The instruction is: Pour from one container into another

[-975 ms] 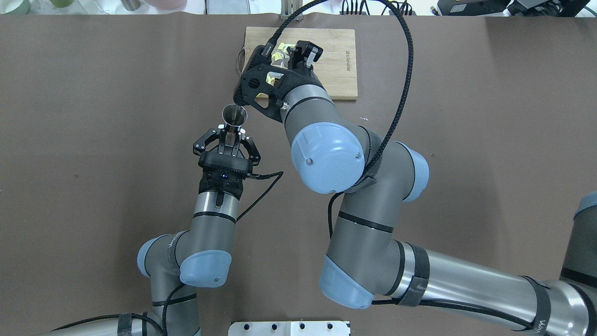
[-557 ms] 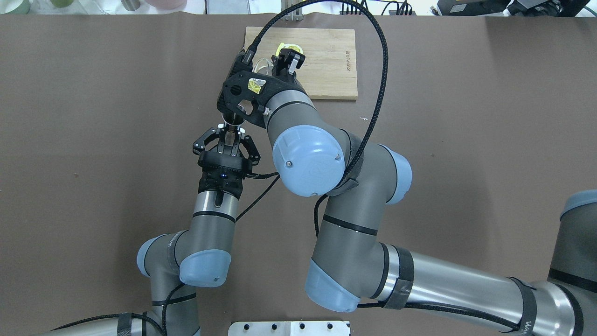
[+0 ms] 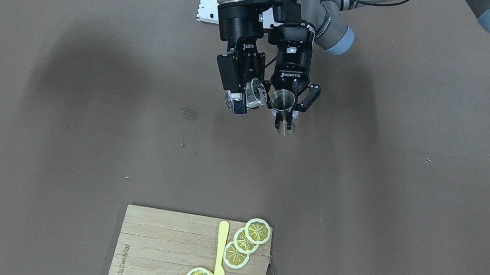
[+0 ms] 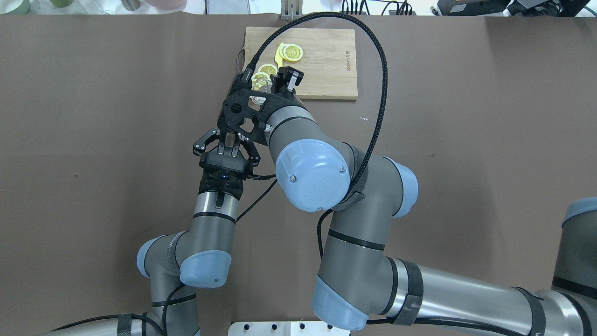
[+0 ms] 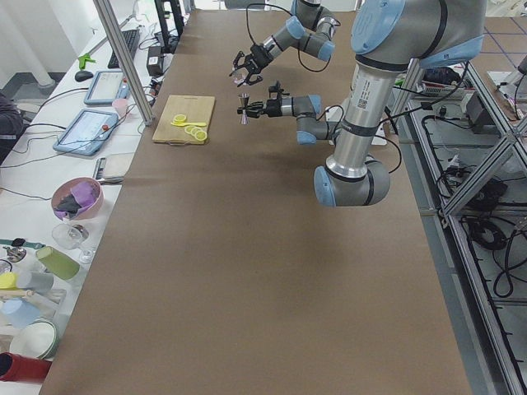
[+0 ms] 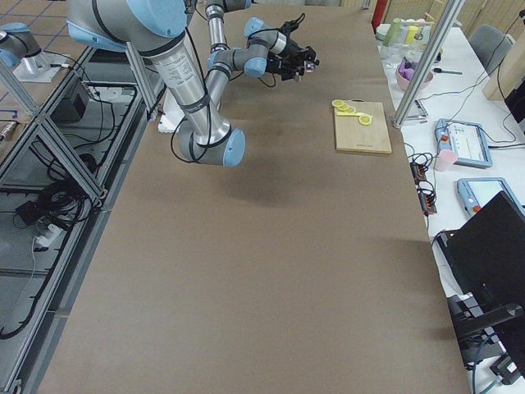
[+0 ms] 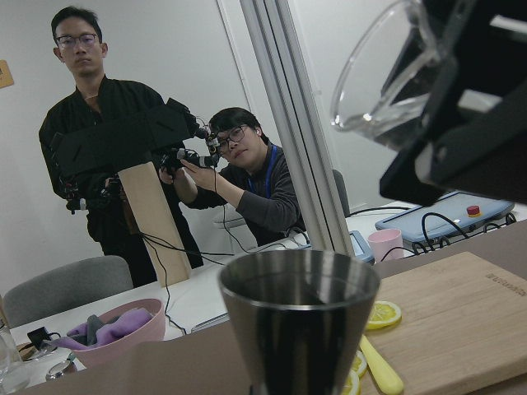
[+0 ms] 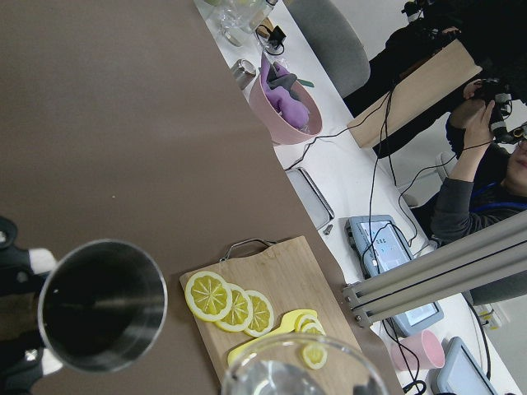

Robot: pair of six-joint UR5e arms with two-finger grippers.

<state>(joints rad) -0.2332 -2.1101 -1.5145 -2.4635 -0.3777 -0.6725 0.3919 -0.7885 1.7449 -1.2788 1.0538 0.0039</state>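
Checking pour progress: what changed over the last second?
The right gripper, holding the cup, swung from over the board toward the robot's left and nearer its base; its wrist now hides the jigger from overhead and the lemon slices are uncovered. The left gripper kept the jigger in place.

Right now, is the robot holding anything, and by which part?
Left jaws clamp the jigger at its narrow waist; right jaws pinch the tilted cup across its sides.
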